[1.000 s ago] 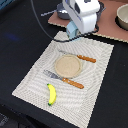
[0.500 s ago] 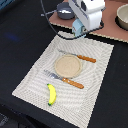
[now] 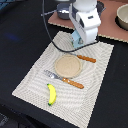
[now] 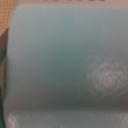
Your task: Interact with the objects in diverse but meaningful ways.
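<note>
On the exterior view's left side of the black worktop (image 3: 20, 40), the striped placemat (image 3: 35, 82) begins, and near its front edge lies the yellow banana (image 3: 51, 94), flat and well apart from the arm. Moving rightward, a fork (image 3: 64, 79) with an orange handle lies just in front of the tan plate (image 3: 68, 65), and a knife (image 3: 86, 58) with an orange handle lies just beside the plate's far rim. None of these has shifted over the last second.

Further right, the arm (image 3: 84, 20) stands over the mat's far edge. Since a second ago it has drifted slightly toward the exterior view's right and seems lower over the mat. Beneath the wrist a pale blue-white carton (image 3: 79, 39) shows, and in the wrist view that same carton (image 4: 65, 65) fills almost the whole picture, so it sits right against the camera. The claw is clenched on the carton. Judging from the closeness, the carton is probably being carried or set down on the mat beside the plate, which would suit laying a place setting. At the far right a wooden board (image 3: 112, 27) holds a pale bowl (image 3: 122, 16), with a dark grey pot (image 3: 64, 10) behind the arm.
</note>
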Available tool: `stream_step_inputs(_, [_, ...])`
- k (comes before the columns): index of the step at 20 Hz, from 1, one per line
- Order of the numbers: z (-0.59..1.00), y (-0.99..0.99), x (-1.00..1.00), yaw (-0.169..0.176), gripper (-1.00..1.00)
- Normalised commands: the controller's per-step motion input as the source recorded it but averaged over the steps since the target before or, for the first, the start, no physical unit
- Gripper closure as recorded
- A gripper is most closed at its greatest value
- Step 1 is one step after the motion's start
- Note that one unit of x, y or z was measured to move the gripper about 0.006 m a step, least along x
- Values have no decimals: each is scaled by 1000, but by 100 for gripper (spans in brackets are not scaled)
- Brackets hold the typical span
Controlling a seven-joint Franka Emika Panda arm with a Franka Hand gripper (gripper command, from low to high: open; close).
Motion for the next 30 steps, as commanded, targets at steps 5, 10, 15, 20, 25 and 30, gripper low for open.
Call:
stream_step_inputs(5, [886,350,1,-37,-100])
stream_step_inputs(10, [1000,251,-78,-21,-100])
stream_step_inputs(15, [1000,90,-179,-6,-100])
stream_step_inputs(20, [690,-317,-14,-41,-100])
stream_step_inputs(25, [131,-697,-26,-50,-100])
stream_step_inputs(30, [0,-750,-48,-57,-100])
